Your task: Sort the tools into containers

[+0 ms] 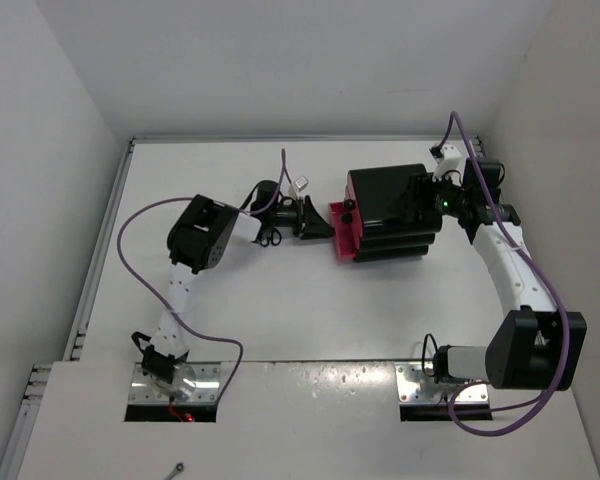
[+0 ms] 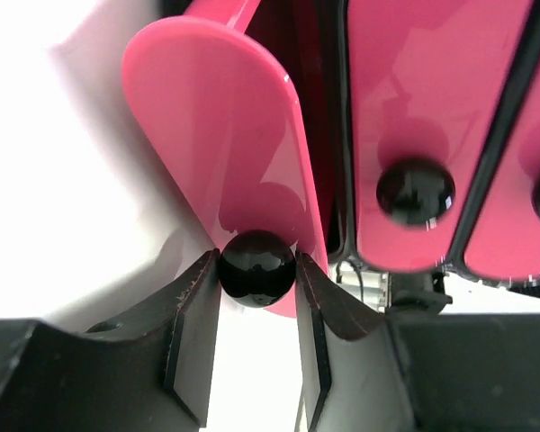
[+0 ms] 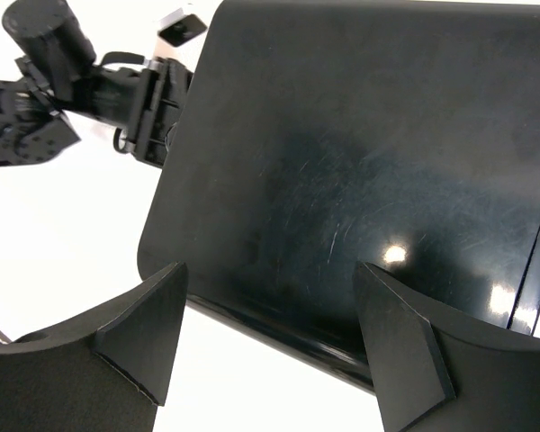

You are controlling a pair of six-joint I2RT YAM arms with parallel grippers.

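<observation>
Between fingers (image 2: 196,333) of left hand (image 2: 256,274), drawer knob (image 2: 256,267).

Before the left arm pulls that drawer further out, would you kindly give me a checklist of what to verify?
1. Left gripper closed on the knob: ok, a finger touches it on each side.
2. Pink drawer free to slide: ok, it stands out from the other two drawers.
3. Right gripper bracing the black box: cannot tell; it is open over the top, contact not visible.
4. Tool within reach: ok, scissors lie on the table near the left gripper.
5. Other tools located: cannot tell; none visible.
</observation>
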